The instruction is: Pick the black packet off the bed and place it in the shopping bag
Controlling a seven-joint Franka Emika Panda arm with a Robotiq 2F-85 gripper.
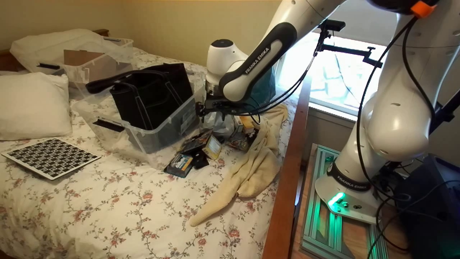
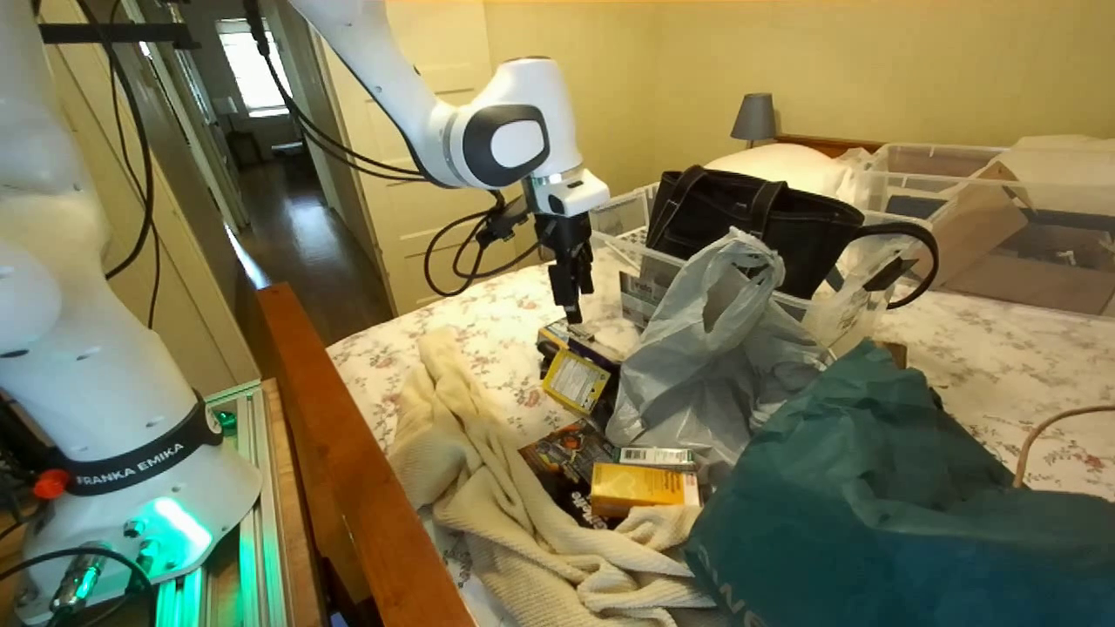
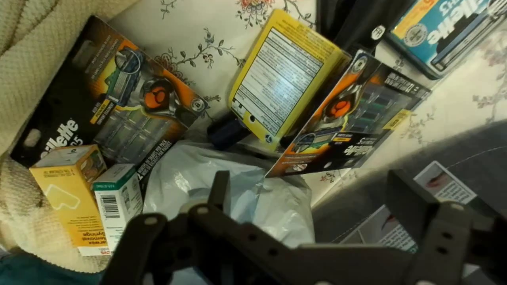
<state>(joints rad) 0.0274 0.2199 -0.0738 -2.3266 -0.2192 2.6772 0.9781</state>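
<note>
With your empty gripper [image 3: 311,183] spread near the grey plastic bag [image 2: 697,374], you risked pinching it alongside the Gillette razor packet [image 3: 350,122].

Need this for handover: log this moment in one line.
gripper: open, empty, above bed; black packets: on bed; shopping bag: in clear bin

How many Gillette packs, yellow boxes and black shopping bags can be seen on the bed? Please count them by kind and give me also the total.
Black-and-orange Gillette packs: 2
Teal Gillette pack: 1
Yellow earwax removal syringe box: 1
Yellow box with a white text panel: 1
Black shopping bag: 1
Total: 6
</note>
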